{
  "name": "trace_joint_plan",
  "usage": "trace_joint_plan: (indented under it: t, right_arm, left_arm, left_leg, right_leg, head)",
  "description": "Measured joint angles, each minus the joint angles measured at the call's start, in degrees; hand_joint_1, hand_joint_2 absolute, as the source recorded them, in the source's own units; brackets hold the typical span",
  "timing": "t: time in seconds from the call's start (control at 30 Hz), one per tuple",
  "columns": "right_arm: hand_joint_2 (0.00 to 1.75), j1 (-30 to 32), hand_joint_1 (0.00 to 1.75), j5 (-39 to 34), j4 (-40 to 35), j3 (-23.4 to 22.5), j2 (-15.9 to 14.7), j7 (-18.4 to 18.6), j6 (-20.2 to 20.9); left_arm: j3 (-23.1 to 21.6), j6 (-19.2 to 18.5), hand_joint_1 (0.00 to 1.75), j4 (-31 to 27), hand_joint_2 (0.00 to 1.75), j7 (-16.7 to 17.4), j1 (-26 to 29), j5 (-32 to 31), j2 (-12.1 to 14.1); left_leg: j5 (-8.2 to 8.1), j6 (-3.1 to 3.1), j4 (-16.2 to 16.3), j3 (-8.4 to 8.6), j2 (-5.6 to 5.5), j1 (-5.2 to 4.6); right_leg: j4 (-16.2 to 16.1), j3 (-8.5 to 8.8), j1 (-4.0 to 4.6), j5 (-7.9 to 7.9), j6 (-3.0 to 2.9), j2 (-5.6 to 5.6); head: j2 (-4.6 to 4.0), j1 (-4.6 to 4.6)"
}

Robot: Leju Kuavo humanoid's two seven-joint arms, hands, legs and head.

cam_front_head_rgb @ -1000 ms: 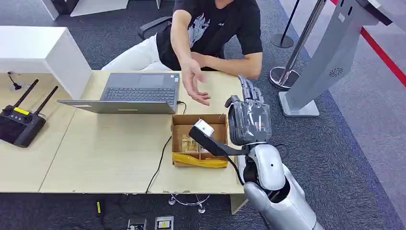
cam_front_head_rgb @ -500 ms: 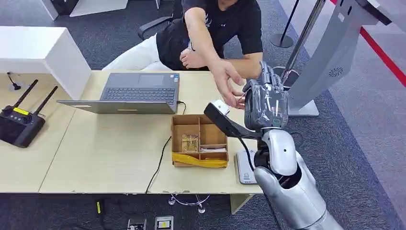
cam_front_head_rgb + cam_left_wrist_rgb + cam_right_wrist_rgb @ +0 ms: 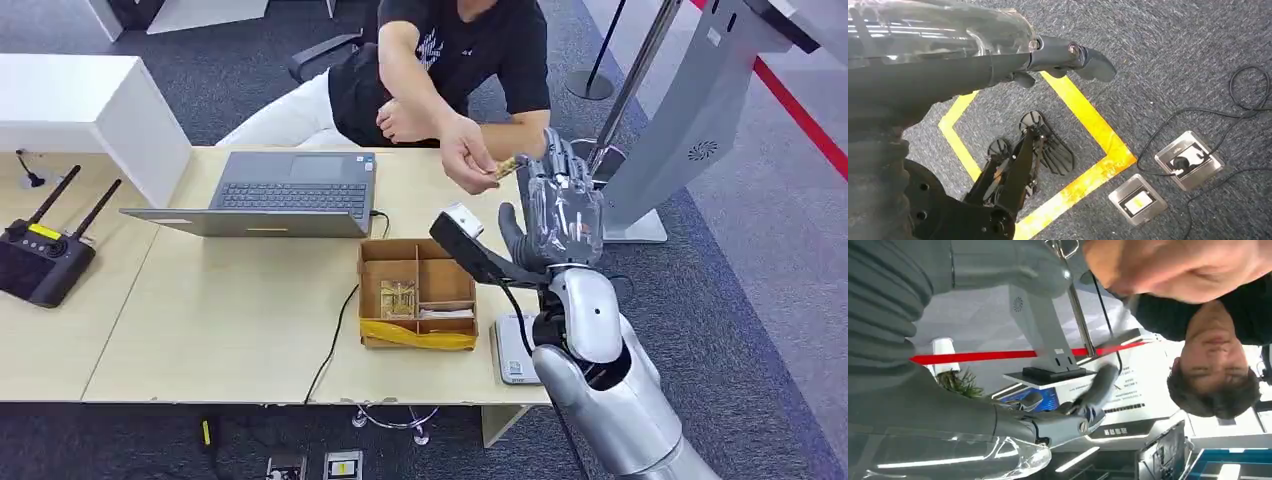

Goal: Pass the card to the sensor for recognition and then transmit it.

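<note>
Card (image 3: 508,166): small, tan, tilted, pinched in person's hand (image 3: 466,160) just at 9 o'clock of the right hand (image 3: 556,205); sensor (image 3: 515,350): flat white pad at table's near-right edge.

A person (image 3: 440,60) sits behind the table (image 3: 230,320), one hand (image 3: 465,160) reaching out over its far right corner and pinching a card (image 3: 507,167). The robot's right hand (image 3: 558,215) stands raised just right of that card, fingers apart, above the table's right edge. A laptop (image 3: 285,192) lies at the table's back middle. Before it and to the right sits a compartmented cardboard box (image 3: 417,292), and a card reader (image 3: 512,350) lies right of the box at the table's edge. A remote controller (image 3: 42,255) rests on the far left. A stand (image 3: 690,120) rises on the floor to the right of the table.
</note>
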Motion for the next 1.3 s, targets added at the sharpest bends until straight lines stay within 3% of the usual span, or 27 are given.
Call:
trace_joint_plan:
  t: [0.33, 0.53, 0.67, 0.8, 0.9, 0.97, 1.03, 1.07, 1.13, 1.23, 1.27, 1.3]
  right_arm:
    - [1.75, 0.56, 0.00, -1.29, 0.42, -0.18, -0.02, -0.57, -2.27]
    - [1.75, 4.81, 0.00, -6.28, -0.77, -4.53, -0.55, -1.71, -9.60]
    - [1.75, 10.20, 0.00, -12.16, -2.62, -12.16, -1.27, -6.00, -14.28]
    - [1.75, 16.44, 0.00, -21.72, -3.02, -22.18, -1.33, -14.72, -18.89]
    - [1.75, 22.06, 0.00, -40.59, -2.14, -33.26, -1.09, -23.27, -22.74]
    - [1.75, 24.75, 0.00, -50.84, 1.54, -41.59, -1.03, -30.26, -21.33]
    - [1.75, 25.49, 0.00, -56.03, 8.59, -49.33, -1.07, -34.21, -19.32]
    - [1.75, 25.31, 0.00, -56.74, 13.07, -52.85, -1.07, -34.03, -19.48]
    - [1.75, 24.92, 0.00, -55.79, 24.34, -59.45, -0.79, -27.87, -22.84]
    - [1.75, 24.79, 0.00, -51.81, 36.77, -64.16, 3.78, -9.40, -31.71]
    - [1.75, 24.79, 1.75, -50.73, 39.66, -65.09, 6.37, -3.90, -34.26]
    - [1.75, 24.65, 1.75, -49.87, 42.55, -66.19, 9.54, 0.81, -36.51]
  left_arm:
    - [0.00, -0.50, 0.00, 0.02, 1.75, -0.79, 0.73, -0.02, 0.02]
    - [0.02, -0.98, 0.00, 0.02, 1.75, -1.31, 1.38, -0.11, 0.02]
    - [0.15, -1.27, 0.00, 0.02, 1.75, -1.31, 1.92, -0.61, 0.07]
    - [0.33, -0.81, 0.00, 0.02, 1.75, -1.31, 2.02, -0.70, 0.15]
    - [0.88, 0.72, 0.00, 0.02, 1.75, -1.31, 2.42, 0.24, 0.15]
    - [1.68, 1.97, 0.00, 0.04, 1.75, -1.31, 2.77, 1.25, 0.18]
    - [2.36, 3.13, 0.00, 0.04, 1.75, -1.31, 2.90, 2.21, 0.22]
    - [3.00, 3.74, 0.00, 0.04, 1.75, -1.25, 2.90, 2.69, 0.22]
    - [3.83, 5.49, 0.00, 0.04, 1.75, -0.22, 2.84, 3.83, 0.22]
    - [5.01, 9.19, 0.00, 0.07, 1.75, 2.57, 2.78, 4.57, -0.07]
    - [5.35, 10.54, 1.75, 0.07, 1.75, 3.63, 2.62, 4.53, -0.13]
    - [5.64, 12.18, 1.75, 0.04, 1.75, 4.97, 2.38, 4.17, -0.28]
  left_leg:
    - [0.00, 0.00, 0.00, 0.02, 0.00, 0.00]
    - [0.00, 0.00, 0.02, 0.06, -0.01, 0.00]
    - [-0.03, 0.02, 0.02, 0.04, 0.03, -0.02]
    - [-0.05, 0.05, 0.03, 0.10, -0.03, -0.02]
    - [-0.07, 0.05, 0.02, 0.01, -0.15, -0.01]
    - [-0.13, 0.00, 0.01, -0.06, -0.14, -0.01]
    - [-0.15, -0.01, 0.01, -0.07, -0.12, -0.02]
    - [-0.15, 0.00, 0.01, -0.06, -0.13, -0.02]
    - [-0.15, 0.00, 0.01, -0.06, -0.19, -0.01]
    - [-0.20, -0.08, -0.01, -0.02, 0.12, 0.14]
    - [-0.28, -0.21, -0.03, 0.04, 0.26, 0.22]
    - [-0.29, -0.23, -0.07, 0.12, 0.46, 0.29]
  right_leg:
    - [0.00, 0.00, 0.00, 0.00, 0.00, 0.00]
    - [-0.04, -0.02, -0.01, -0.01, 0.00, 0.00]
    - [-0.06, -0.08, -0.04, -0.01, 0.00, 0.01]
    - [-0.12, -0.11, -0.04, -0.02, 0.01, -0.04]
    - [-0.15, -0.12, -0.04, -0.04, 0.00, -0.18]
    - [-0.14, -0.12, -0.04, -0.04, 0.00, -0.14]
    - [-0.14, -0.13, -0.04, -0.04, 0.00, -0.12]
    - [-0.15, -0.11, -0.04, -0.06, 0.03, -0.15]
    - [-0.16, -0.04, -0.02, -0.11, 0.01, -0.16]
    - [-0.14, -0.09, 0.16, -0.11, -0.02, 0.12]
    - [-0.12, -0.10, 0.21, -0.11, -0.04, 0.33]
    - [-0.10, -0.11, 0.30, -0.09, -0.09, 0.50]
  head:
    - [0.00, 0.00]
    - [0.00, 0.00]
    - [0.00, -0.02]
    - [0.00, -0.02]
    - [0.00, -0.02]
    - [0.00, 0.00]
    - [0.00, -0.02]
    - [0.00, -0.02]
    - [0.00, 0.04]
    - [0.00, 0.02]
    - [0.00, 0.00]
    - [0.00, -0.02]
